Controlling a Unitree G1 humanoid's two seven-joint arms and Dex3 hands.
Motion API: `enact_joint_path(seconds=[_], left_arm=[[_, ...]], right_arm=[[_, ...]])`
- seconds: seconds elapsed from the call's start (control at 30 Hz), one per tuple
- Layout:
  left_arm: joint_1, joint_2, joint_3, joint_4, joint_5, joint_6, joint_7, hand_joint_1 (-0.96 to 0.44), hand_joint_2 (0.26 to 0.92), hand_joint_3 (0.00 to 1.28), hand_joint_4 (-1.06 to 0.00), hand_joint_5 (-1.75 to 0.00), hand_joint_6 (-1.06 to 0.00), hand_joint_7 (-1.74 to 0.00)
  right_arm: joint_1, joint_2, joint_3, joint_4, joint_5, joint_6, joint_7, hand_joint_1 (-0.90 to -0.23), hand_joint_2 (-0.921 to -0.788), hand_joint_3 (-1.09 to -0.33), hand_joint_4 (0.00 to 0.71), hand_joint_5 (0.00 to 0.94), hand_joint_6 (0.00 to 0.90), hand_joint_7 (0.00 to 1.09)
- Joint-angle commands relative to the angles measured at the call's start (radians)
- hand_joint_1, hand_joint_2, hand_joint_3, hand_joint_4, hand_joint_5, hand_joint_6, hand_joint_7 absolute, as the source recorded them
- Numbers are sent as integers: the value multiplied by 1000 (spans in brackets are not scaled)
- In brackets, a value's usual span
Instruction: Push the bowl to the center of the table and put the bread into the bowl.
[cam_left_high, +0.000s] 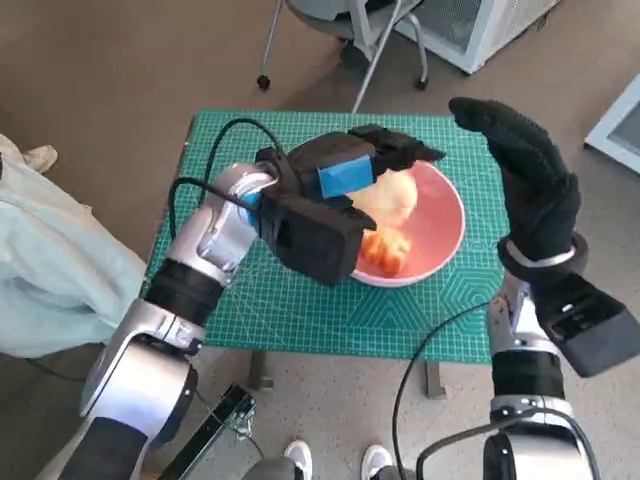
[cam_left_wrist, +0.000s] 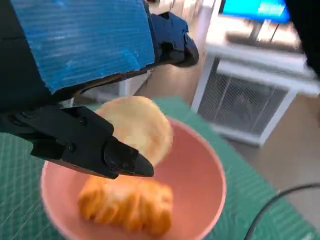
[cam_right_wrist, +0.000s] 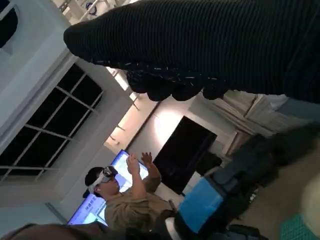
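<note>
Progress: the pink bowl (cam_left_high: 445, 225) sits on the green cutting mat (cam_left_high: 300, 310) covering the table, a little to the right-hand side of the middle rather than dead centre, as judged from the head view. The push step looks done or nearly so.

Nearest item: a braided golden pastry (cam_left_high: 385, 250) lies in the bowl's near part, below the left hand's fingertips and apart from them; the left wrist view shows it (cam_left_wrist: 127, 205) resting on the bowl floor.

Just beyond it: a round pale bun (cam_left_high: 395, 197), directly under the left hand (cam_left_high: 335, 195). In the left wrist view the bun (cam_left_wrist: 137, 127) sits between the upper fingers (cam_left_wrist: 172, 42) and the lower black finger (cam_left_wrist: 85, 145). Cannot tell whether the fingers touch it or have let go; they are spread moderately around it, not clamped flat.

Judgement: bread placement is at or just past the release point. Left to do: confirm the bun is free and withdraw the hand.

Right hand (cam_left_high: 530, 190): raised upright beside the bowl's right rim, fingers extended and together, holding nothing, not touching the bowl.

Counts: bowls 1; bread pieces 2 (one pastry, one bun); mats 1.

Farthest: a person (cam_right_wrist: 125, 200) with raised hands shows in the right wrist view.
</note>
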Motion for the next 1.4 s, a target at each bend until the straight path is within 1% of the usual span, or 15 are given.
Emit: enact_joint_path(seconds=[0.03, 0.13, 0.23, 0.33, 0.47, 0.57, 0.67, 0.77, 0.8, 0.83, 0.93, 1.03, 1.2, 1.33, 1.4], left_arm=[[14, -14, 49, 16, -48, -68, 68, -224, 812, 70, 1, 1, -77, -248], [29, -32, 106, 18, -116, -99, 100, -248, 844, 60, 1, 1, -106, -242], [51, -53, 170, 5, -197, -128, 119, -267, 877, 43, -54, -19, -166, -239], [82, -71, 237, -4, -282, -184, 143, -288, 902, 30, -115, -29, -225, -235], [112, -87, 291, -11, -342, -252, 174, -370, 917, 84, -180, -43, -273, -237], [169, -111, 333, -87, -434, -263, 158, -404, 920, 117, -214, -50, -281, -234], [235, -132, 355, -200, -528, -232, 129, -407, 921, 143, -229, -51, -270, -227], [285, -142, 363, -294, -588, -185, 109, -395, 921, 156, -236, -50, -259, -227], [308, -145, 366, -332, -615, -163, 103, -386, 921, 163, -240, -42, -222, -297], [326, -148, 369, -361, -634, -144, 98, -372, 921, 168, -243, -35, -159, -421], [377, -155, 376, -437, -671, -101, 92, -352, 921, 177, -238, -20, -55, -624], [408, -160, 382, -481, -675, -78, 96, -353, 921, 176, -234, -14, -17, -703], [439, -155, 389, -507, -648, -68, 107, -349, 921, 161, -237, -14, -2, -727], [454, -145, 394, -516, -639, -68, 103, -351, 921, 142, -234, -13, 0, -683], [459, -144, 396, -519, -638, -71, 100, -352, 921, 137, -228, -10, 1, -668]], right_arm=[[28, -7, -3, -10, -2, 17, -7, -535, -921, -652, 340, 0, 18, 799], [30, -7, -5, -16, -2, 21, -12, -541, -921, -649, 340, 0, 15, 798], [31, -6, -7, -24, -6, 24, -19, -538, -921, -648, 340, 0, 11, 795], [32, -5, -7, -37, -11, 28, -30, -530, -921, -650, 340, 0, 10, 792], [34, -4, -7, -55, -15, 37, -46, -536, -921, -651, 340, 0, 10, 790], [31, -4, -7, -74, -23, 47, -66, -542, -921, -649, 340, 0, 11, 790], [29, -2, -8, -98, -35, 59, -91, -531, -921, -649, 341, 0, 13, 789], [31, -2, -6, -118, -48, 69, -114, -514, -921, -651, 341, 0, 15, 787], [30, -1, -6, -128, -57, 72, -126, -509, -921, -655, 341, 1, 16, 786], [30, 0, -6, -135, -65, 74, -135, -505, -921, -662, 341, 1, 18, 783], [30, 3, -6, -157, -97, 77, -171, -499, -921, -684, 342, 1, 24, 778], [28, 6, -3, -169, -119, 81, -197, -497, -921, -698, 343, 1, 28, 776], [26, 9, 5, -184, -153, 80, -232, -484, -921, -712, 342, 1, 30, 771], [18, 3, 10, -178, -169, 76, -246, -486, -921, -719, 337, 0, 32, 768], [15, 0, 12, -177, -170, 77, -248, -492, -921, -720, 335, 0, 32, 767]])
